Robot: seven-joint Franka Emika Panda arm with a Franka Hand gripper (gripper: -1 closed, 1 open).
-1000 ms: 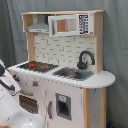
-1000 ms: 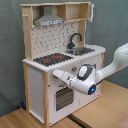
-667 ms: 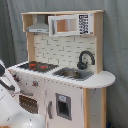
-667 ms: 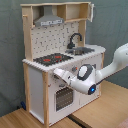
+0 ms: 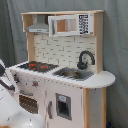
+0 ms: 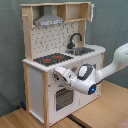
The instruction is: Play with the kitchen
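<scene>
The toy kitchen [image 5: 65, 85] is white and light wood and stands in both exterior views. It has a grey range hood [image 5: 38, 25], a black-red hob [image 5: 38, 65], a sink [image 5: 73, 74], a black faucet [image 5: 85, 59] and a windowed oven door [image 6: 62, 98]. In the second exterior view my gripper [image 6: 59, 74] is at the kitchen's [image 6: 55, 65] front knob panel, just above the oven door and below the hob [image 6: 51, 59]. The white arm [image 6: 107, 67] reaches in from the second exterior view's right. In the first exterior view only the arm's white body [image 5: 11, 107] shows at lower left.
The kitchen stands on a wooden table top [image 6: 100, 112] against a grey curtain [image 5: 116, 45]. A microwave-like cabinet [image 5: 71, 24] sits beside the hood. A rounded counter end [image 5: 102, 78] juts out at the first exterior view's right.
In the second exterior view the gripper has stayed in place at the kitchen's front panel. The kitchen itself has not moved.
</scene>
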